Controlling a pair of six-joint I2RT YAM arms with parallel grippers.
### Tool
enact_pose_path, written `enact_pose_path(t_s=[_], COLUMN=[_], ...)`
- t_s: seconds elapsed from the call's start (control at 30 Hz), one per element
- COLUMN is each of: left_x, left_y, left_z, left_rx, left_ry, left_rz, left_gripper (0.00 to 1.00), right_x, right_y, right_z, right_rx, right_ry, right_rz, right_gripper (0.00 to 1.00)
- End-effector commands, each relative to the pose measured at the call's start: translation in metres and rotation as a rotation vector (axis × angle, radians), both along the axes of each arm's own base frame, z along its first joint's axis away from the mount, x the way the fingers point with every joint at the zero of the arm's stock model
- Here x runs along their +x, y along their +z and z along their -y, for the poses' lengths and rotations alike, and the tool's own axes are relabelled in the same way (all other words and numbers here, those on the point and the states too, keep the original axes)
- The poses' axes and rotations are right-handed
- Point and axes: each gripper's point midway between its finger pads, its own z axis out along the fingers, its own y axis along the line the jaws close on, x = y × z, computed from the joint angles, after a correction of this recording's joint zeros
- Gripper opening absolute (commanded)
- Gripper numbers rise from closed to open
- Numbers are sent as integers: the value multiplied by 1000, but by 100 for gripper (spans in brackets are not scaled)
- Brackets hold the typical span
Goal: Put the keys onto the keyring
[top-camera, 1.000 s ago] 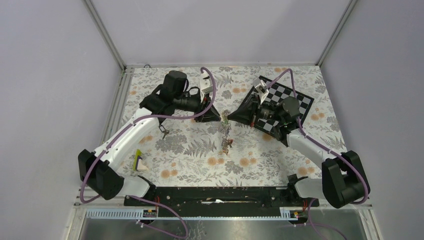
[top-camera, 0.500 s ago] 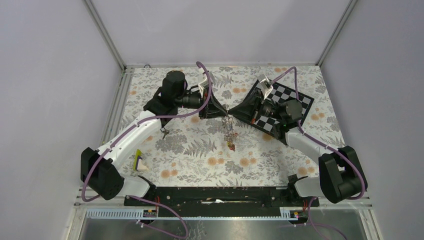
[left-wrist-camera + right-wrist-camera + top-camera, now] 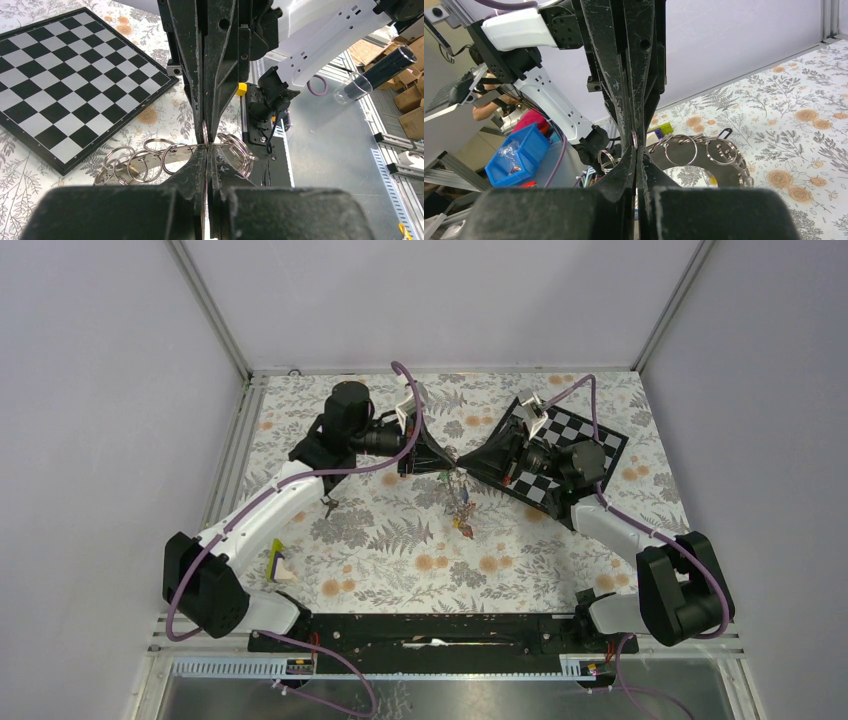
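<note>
Keyring [image 3: 172, 152]: grey flat band strung with small wire rings [image 3: 131, 162], held above the table [image 3: 380, 570] at mid-scene, just left of the chequered board [image 3: 585, 445]. Keys [image 3: 461, 520]: coloured cluster hanging beneath it, toward the near side. Left gripper [image 3: 441, 468], right gripper [image 3: 468, 468]: tips meeting head-on, each clamped closed on the keyring. Step, as judged: ring steadied for threading. Next move calls for the right gripper releasing to take a new grip on the keyring.

Two grippers, left gripper [image 3: 446, 468] and right gripper [image 3: 462, 464]; one keyring [image 3: 172, 154]; one bunch of keys [image 3: 461, 512]; one chequered board [image 3: 590, 440].
</note>
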Motion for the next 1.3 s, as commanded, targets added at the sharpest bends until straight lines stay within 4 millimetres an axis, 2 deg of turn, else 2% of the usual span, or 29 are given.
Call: enact_pose_path(t_s=[0.0,0.1,0.23,0.47,0.57,0.83,1.1,1.27], left_x=[0,2,5,-3,-3,-6,-11,-13], left_y=[13,11,-9,-40,-41,-34,-35,-37], left_z=[0,-4,-10,-15,-13,-5,3,4], left_rx=[-23,25,174,443,496,492,484,485], left_ry=[-24,-14,-31,-81,-89,-103,-132,-140], left_rz=[104,155,183,216,217,239,230,227], left_gripper=[0,0,0,0,0,0,0,0], right_x=[-3,-4,-4,-3,-3,-9,-14,-14], right_y=[3,-3,-4,-10,-17,-41,-47,-46], right_z=[1,2,7,7,7,5,-3,-5], right_rx=[-8,-40,-81,-176,-205,-265,-278,-278], right_ry=[-15,-16,-11,31,49,89,111,115], right_rz=[106,138,203,303,301,300,302,297], right_gripper=[3,20,38,48,50,50,51,46])
